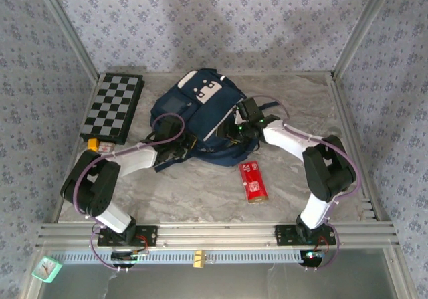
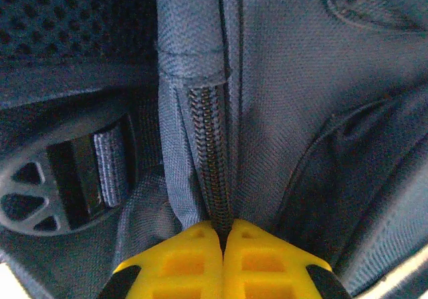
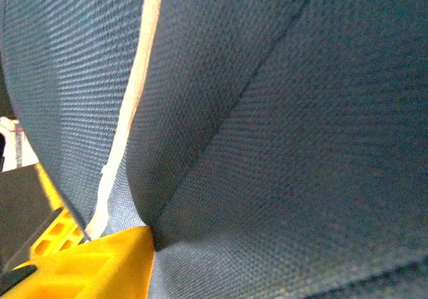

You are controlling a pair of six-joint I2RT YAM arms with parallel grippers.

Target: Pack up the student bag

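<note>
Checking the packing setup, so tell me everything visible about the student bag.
The student bag is a navy woven-fabric backpack with a white-grey front patch and white trim, lying on the marble-look table. Its zipper looks closed where the left claw pinches it; the right claw grips a fabric fold beside the trim.

bag (image 1: 194,115) sits mid-tabletop (image 1: 200,192), toward the back. chessboard (image 1: 114,106) lies left of it, apart, with a small block (image 1: 100,144) at its near end. packet (image 1: 253,180) lies on the tabletop in front of the bag's right side, near, not touching. left hand (image 1: 175,148) is at the bag's near-left edge, pinched on the zipper (image 2: 212,172); buckle (image 2: 60,185) lies left of the zipper. right hand (image 1: 239,130) is against the bag's right side, bag fabric between its fingers (image 3: 107,265).
</note>
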